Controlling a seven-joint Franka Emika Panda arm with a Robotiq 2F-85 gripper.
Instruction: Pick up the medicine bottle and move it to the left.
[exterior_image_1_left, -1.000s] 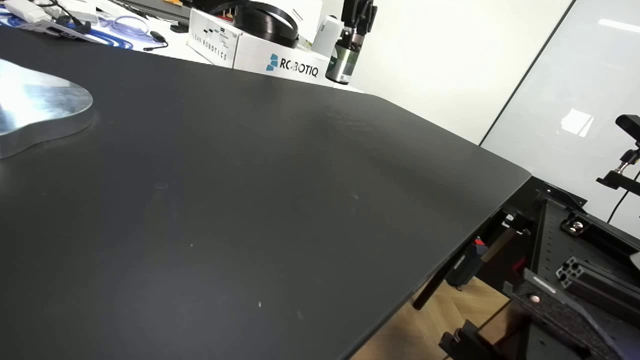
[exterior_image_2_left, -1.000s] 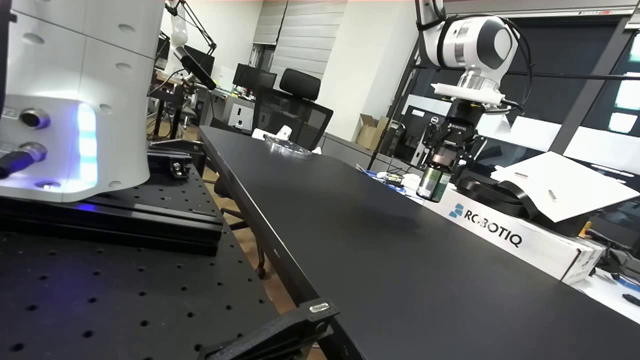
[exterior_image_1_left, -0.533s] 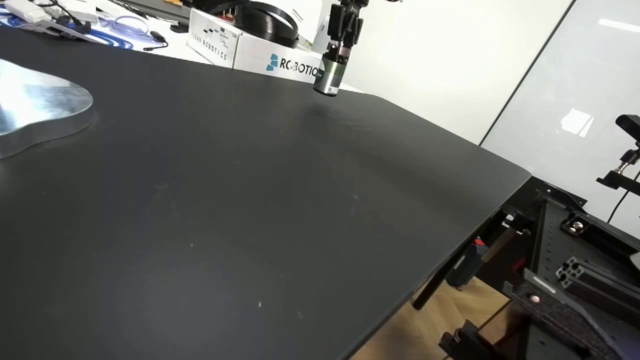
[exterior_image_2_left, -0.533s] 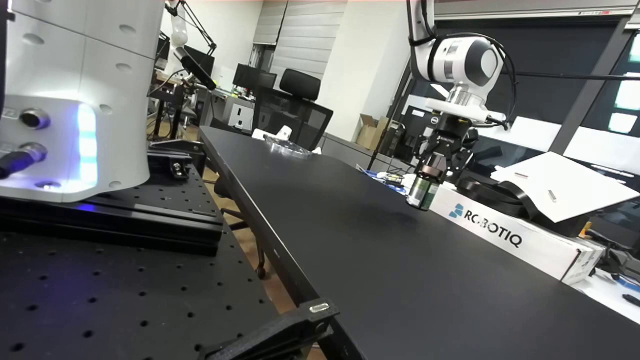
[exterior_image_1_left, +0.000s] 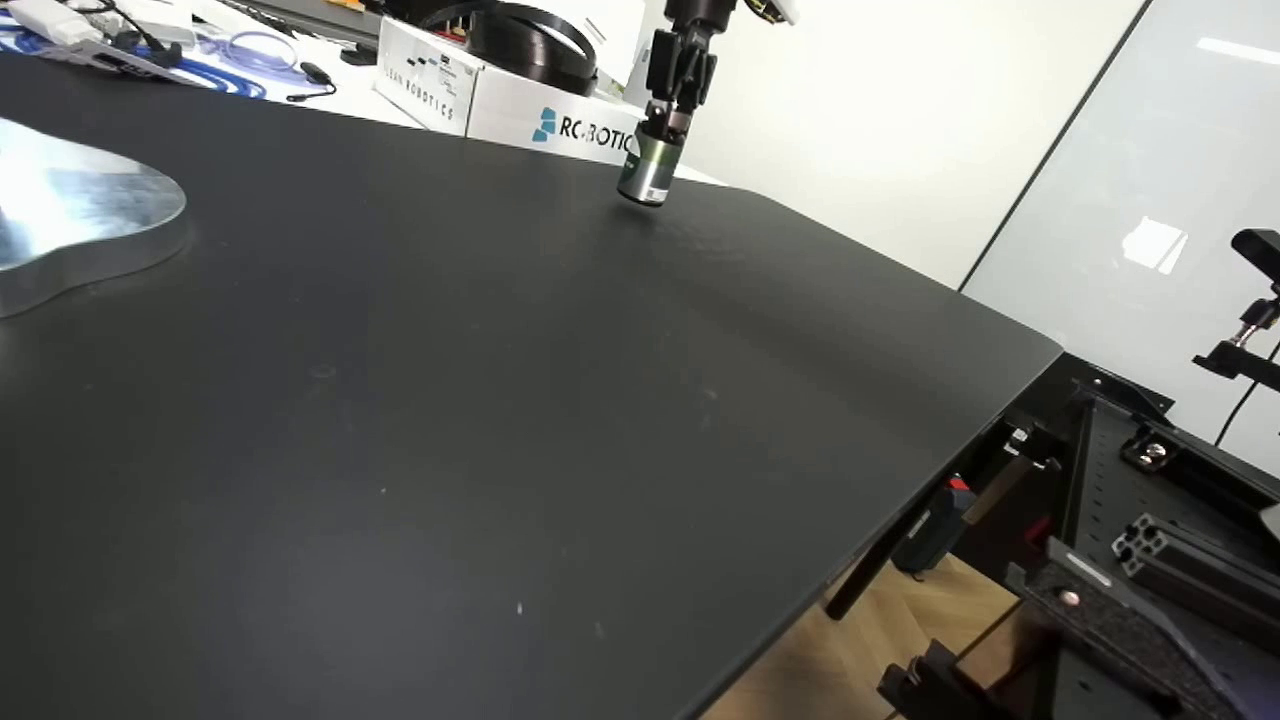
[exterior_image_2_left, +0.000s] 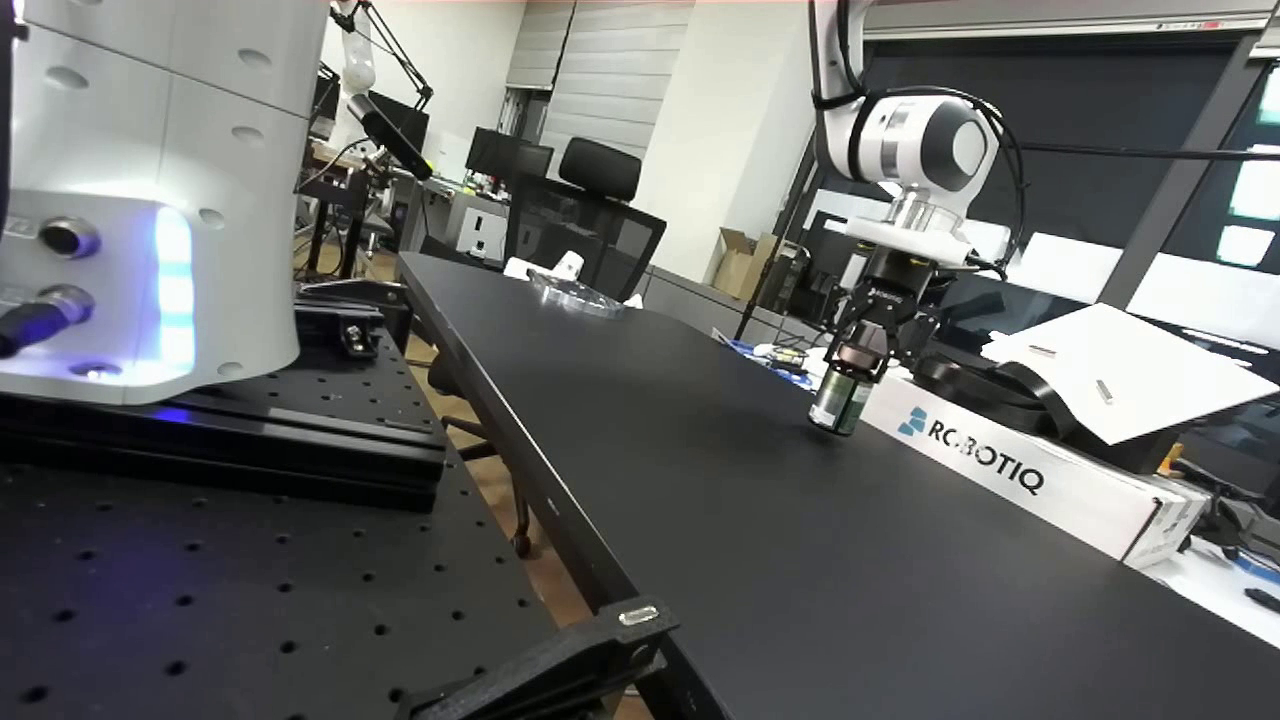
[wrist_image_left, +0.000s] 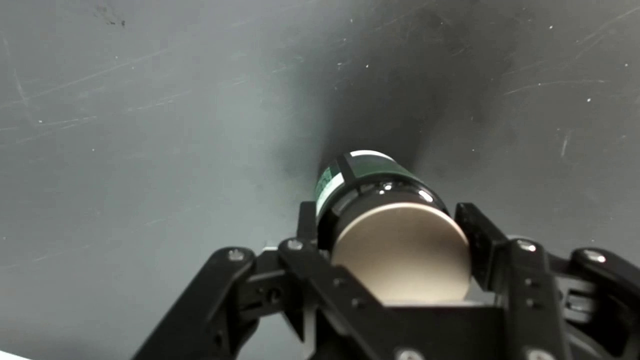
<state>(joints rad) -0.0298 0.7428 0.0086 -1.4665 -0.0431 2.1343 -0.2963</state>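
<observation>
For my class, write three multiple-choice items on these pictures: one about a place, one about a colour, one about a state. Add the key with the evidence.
1. Where is the white ROBOTIQ box?
A) On the office chair
B) Beyond the edge of the black table
C) Under the table

2. From above, what colour is the cap of the medicine bottle?
A) Beige
B) Bright red
C) Blue

3. What state is the bottle in?
A) Lying loose on the table
B) Standing free on the table
C) Held by the gripper

1: B, both exterior views show it past that edge.
2: A, the wrist view looks down onto it.
3: C, the wrist view shows the fingers on both sides of the cap.
</observation>
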